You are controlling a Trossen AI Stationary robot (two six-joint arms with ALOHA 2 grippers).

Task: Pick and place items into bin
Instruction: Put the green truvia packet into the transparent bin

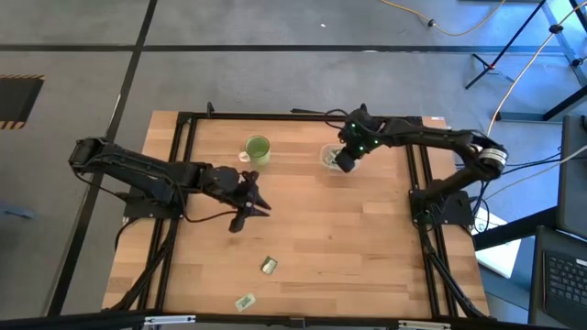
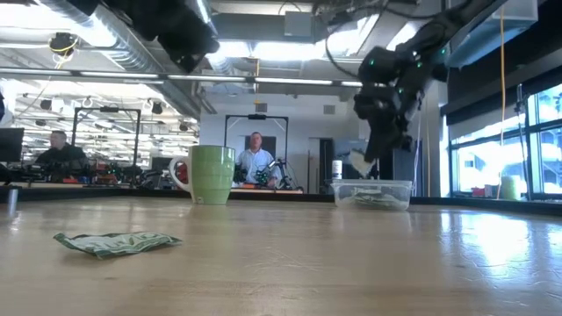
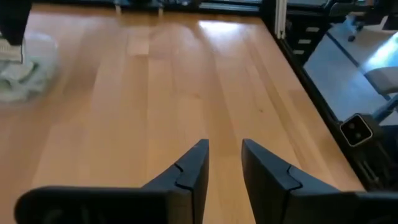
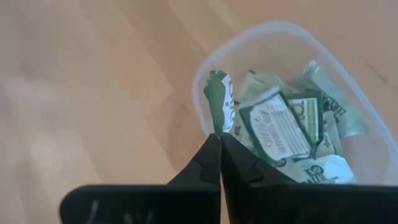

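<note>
The left gripper waits mid-table, fingers parted and empty; two packets lie near; far right, the right gripper, pinching a packet above the bin, should centre before releasing.

Grey concrete floor around the wooden table. Ceiling light strips overhead, bright windows at right. Two people at desks behind; orange cable on floor.
</note>
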